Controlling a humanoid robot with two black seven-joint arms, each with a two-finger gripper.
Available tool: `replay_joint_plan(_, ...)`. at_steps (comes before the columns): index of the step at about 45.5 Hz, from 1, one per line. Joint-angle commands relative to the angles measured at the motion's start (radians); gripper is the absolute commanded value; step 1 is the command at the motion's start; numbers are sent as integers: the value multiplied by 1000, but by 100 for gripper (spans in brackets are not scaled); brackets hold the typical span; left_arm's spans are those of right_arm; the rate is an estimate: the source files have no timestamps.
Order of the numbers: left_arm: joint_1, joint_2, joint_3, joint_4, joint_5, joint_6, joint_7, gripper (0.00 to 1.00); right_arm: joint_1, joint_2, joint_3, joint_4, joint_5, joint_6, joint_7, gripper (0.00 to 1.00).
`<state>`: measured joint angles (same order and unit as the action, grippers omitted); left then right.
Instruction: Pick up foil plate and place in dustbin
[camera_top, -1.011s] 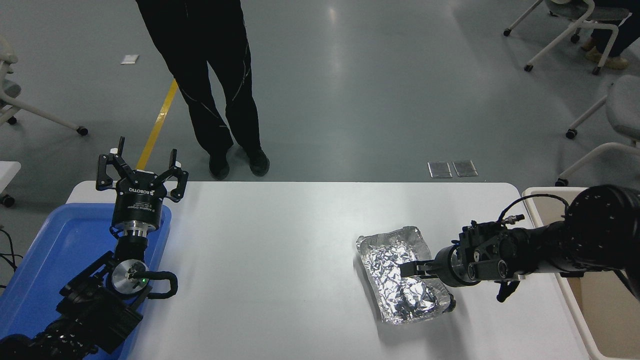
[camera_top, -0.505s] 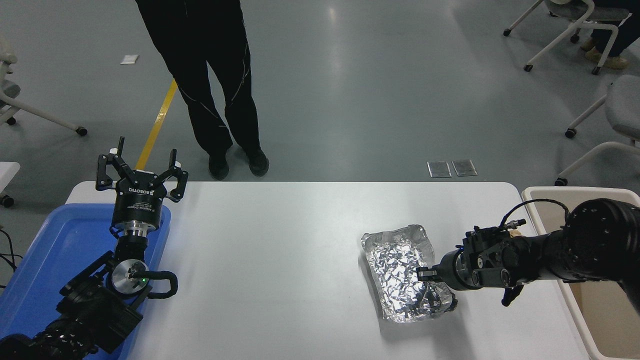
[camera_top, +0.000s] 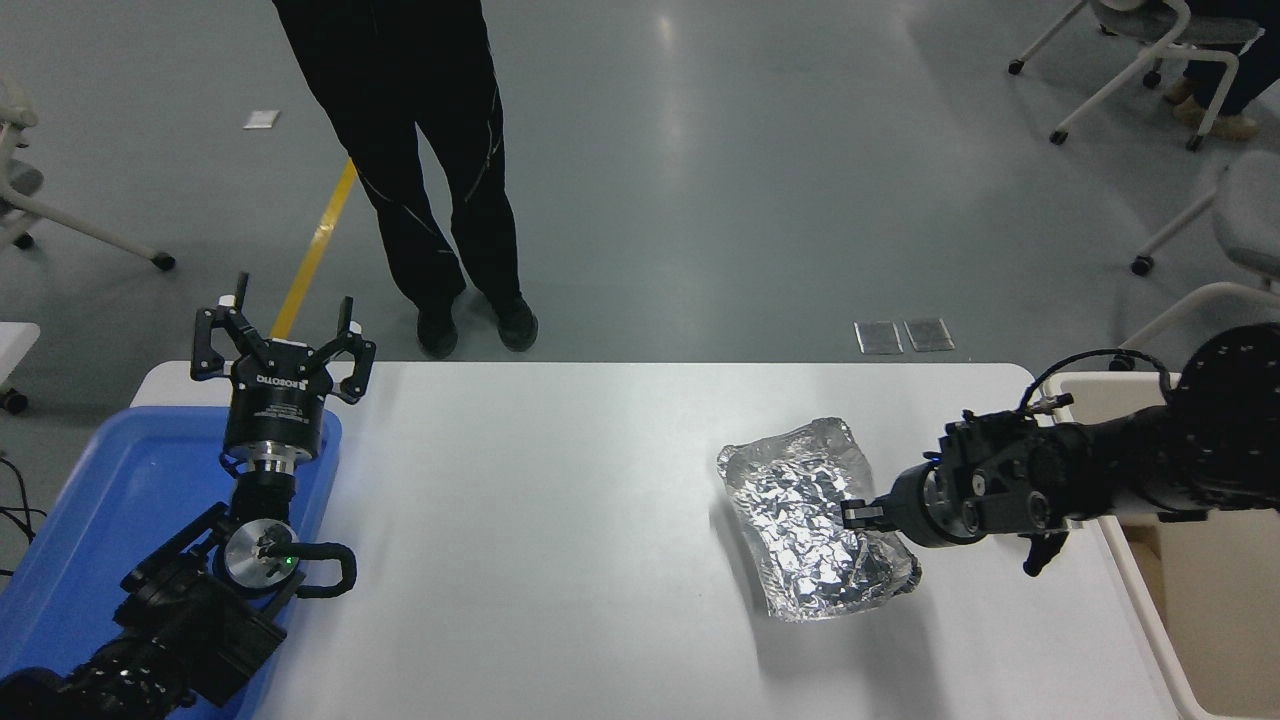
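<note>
The foil plate (camera_top: 808, 520) is seen as a crinkled, shiny silver tray w/ rounded corners and a shallow raised rim, dented at its near end; it is tilted, long axis running from far-left to near-right. It is gripped at its right rim by the right gripper (camera_top: 856, 514), clenched on the foil, w/ the tray spreading to the left of the fingertips. A shadow is cast on the table below its near end, so that end appears lifted (contact w/ the surface can't be confirmed).

The table (camera_top: 560, 520) is white and matte, w/ rounded far corners. Behind the right gripper, past the table's right edge, the beige dustbin (camera_top: 1110, 385) is seen, its rim partly covered by the arm. Far to the left of the claw, the left gripper (camera_top: 285, 340) is parked over a blue tray (camera_top: 90, 520), fingers spread apart.

Beyond the far edge a grey floor is seen, w/ a yellow line (camera_top: 318, 245), a person (camera_top: 420, 170) in black standing, and office chairs (camera_top: 1140, 45) at the upper right.

Left of the claw, bare tabletop is left between plate and blue tray. Right of it, only a narrow strip of table is left before the dustbin.
</note>
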<state>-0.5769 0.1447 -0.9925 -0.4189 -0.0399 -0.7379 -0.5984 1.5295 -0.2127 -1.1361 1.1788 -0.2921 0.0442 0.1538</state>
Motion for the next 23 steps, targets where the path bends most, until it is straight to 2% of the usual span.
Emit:
replay_joint_plan(1,0,-1,0,0,0,0,0,99,329,-132,-79,274,-7,80,35,0)
replay_joint_plan(14,0,1,0,0,0,2,0,99,768,-266,-209,485,-7,313,90,0)
replay_joint_plan(23,0,1,0,0,0,2,0,99,1011,-287,-248,509,-7,528,125,0)
